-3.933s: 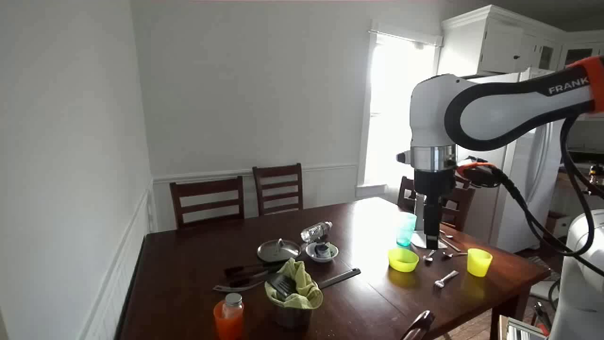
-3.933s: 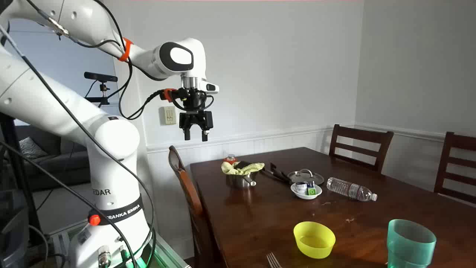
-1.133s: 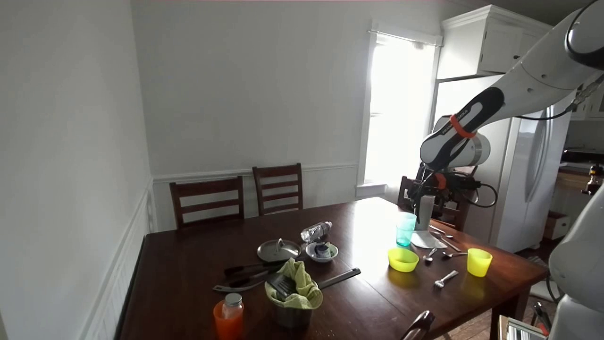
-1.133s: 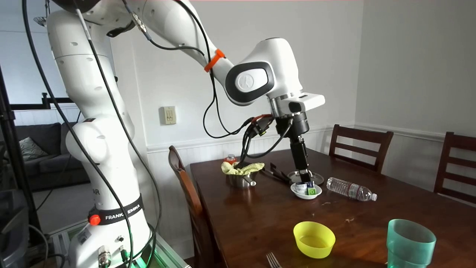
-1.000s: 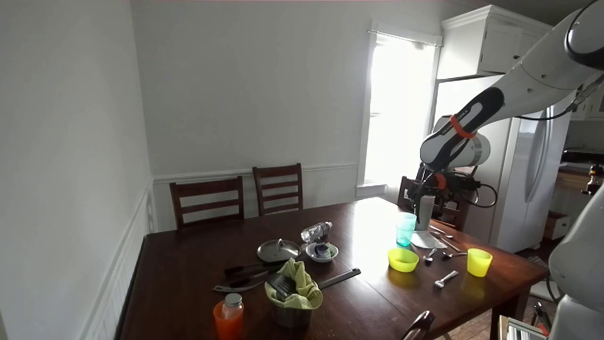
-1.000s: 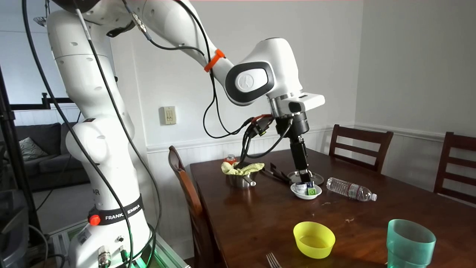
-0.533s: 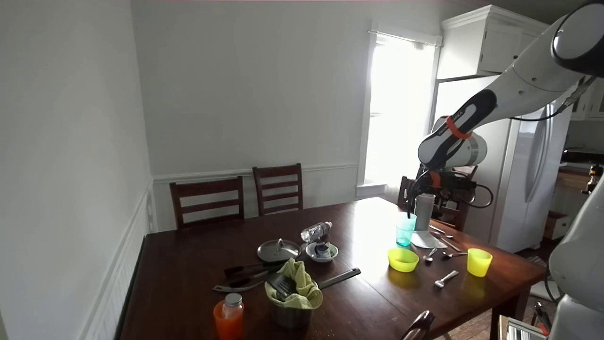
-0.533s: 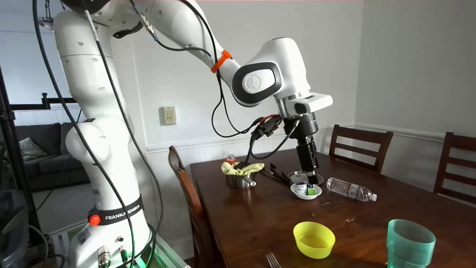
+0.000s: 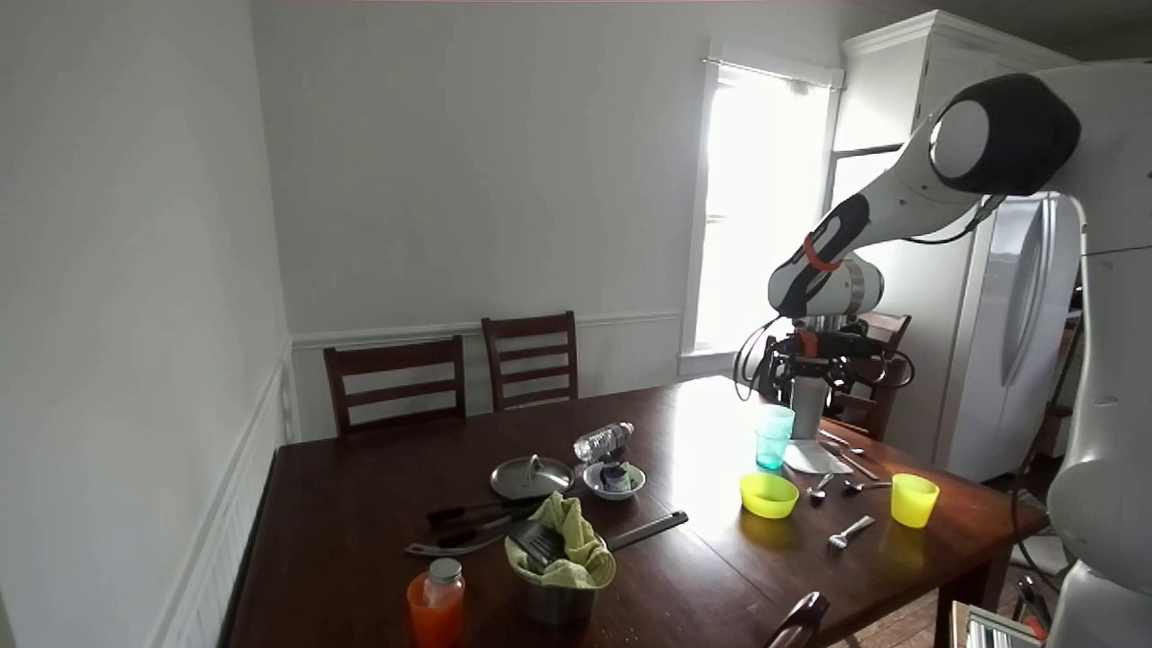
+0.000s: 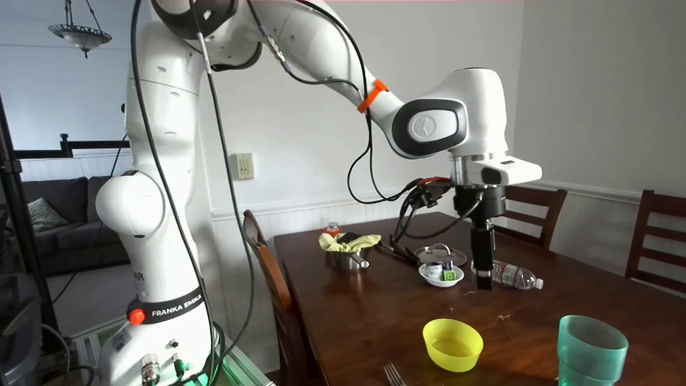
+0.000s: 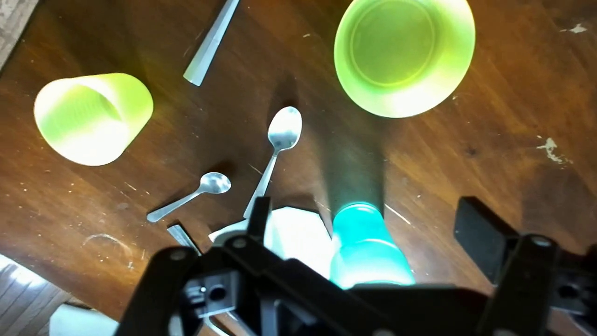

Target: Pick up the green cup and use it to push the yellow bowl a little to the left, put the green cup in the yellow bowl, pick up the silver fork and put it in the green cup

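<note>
Gripper [image 11: 368,224] spread wide, holding nothing. Translucent teal-green cup [image 10: 591,354] — we take it as the task's — stands upright on the table [image 10: 375,311], long axis vertical; in the wrist view it lies below, midway between the fingers [image 11: 485,240], touching neither. We'd lower around it.
</note>
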Tool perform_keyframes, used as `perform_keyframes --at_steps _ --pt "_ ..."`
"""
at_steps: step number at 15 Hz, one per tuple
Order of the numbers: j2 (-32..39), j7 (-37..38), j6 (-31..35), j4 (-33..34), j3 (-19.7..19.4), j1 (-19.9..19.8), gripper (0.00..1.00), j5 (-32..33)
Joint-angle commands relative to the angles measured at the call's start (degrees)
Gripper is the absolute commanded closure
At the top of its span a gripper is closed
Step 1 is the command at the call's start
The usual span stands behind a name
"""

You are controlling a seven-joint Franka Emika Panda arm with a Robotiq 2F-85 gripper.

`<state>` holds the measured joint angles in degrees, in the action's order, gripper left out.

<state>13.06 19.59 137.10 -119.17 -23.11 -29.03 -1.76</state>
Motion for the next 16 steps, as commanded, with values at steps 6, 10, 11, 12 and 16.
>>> perform_keyframes --at_steps 6,10,11,12,16 --pt "15.1 -13.3 -3.4 17.2 0.2 -6.3 0.00 -7.8" --pt "18.3 -17.4 -2.1 21.2 3.1 -10.9 0.00 -12.9" --pt "18.8 -17.7 -2.1 22.1 3.9 -11.9 0.00 -14.3" --pt "19.4 -18.2 -2.4 23.1 4.8 -13.1 0.00 -15.6" --pt "21.8 -17.3 -2.3 26.0 7.4 -16.2 0.00 -19.4"
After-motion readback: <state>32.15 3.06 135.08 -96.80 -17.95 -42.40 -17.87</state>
